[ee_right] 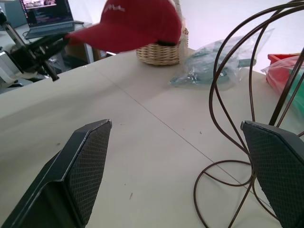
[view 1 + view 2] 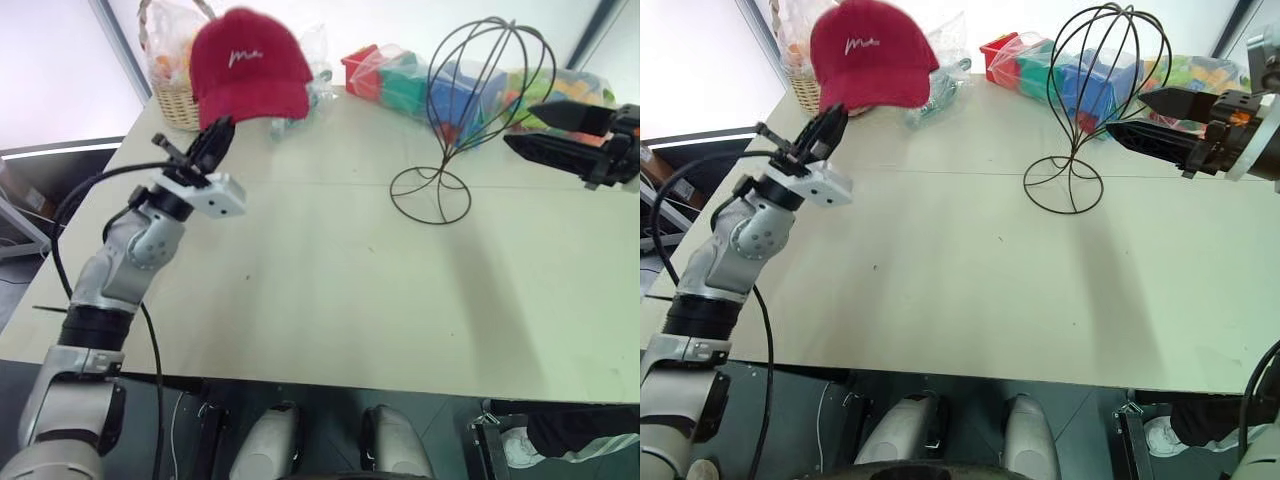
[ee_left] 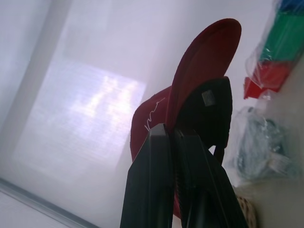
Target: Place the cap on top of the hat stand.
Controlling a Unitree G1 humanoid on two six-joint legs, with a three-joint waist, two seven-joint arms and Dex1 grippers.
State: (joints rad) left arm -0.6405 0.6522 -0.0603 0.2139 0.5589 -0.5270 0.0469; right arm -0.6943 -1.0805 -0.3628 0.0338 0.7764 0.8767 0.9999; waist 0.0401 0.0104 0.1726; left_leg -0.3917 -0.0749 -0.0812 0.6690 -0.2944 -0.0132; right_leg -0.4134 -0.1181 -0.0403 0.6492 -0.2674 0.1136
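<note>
Nearest the head camera, the robot's left arm rises from the front edge of the pale worktop (image 2: 330, 300), and its left pincer (image 2: 208, 146) has its two black fingers pressed together on the brim of the dark red fabric baseball cap (image 2: 248, 66) with white script embroidery on its front. The cap hangs in the air above the far left corner of the worktop, in front of a woven wicker basket (image 2: 178, 100) and beside some clear plastic bags of coloured blocks (image 2: 400, 80). Seen from the left wrist, the brim edge runs up between the finger pads, with the crown drooping beyond.

Well to the right stands the thin dark wire hat stand (image 2: 470, 110), a balloon-shaped cage on a short stem with a round wire base, bare on top. The right pincer (image 2: 1140, 115) hovers just beside the cage, its jaws wide apart with nothing between them; from the right wrist, the wire loops sit near one finger.

The cap looks light and soft: the crown will likely sag and swing, while the brim is stiffer, so the brim is a sensible place to hold. The stand appears light and easy to tip, so the crown probably needs lowering gently over the cage, perhaps with the right pincer steadying the wire.
</note>
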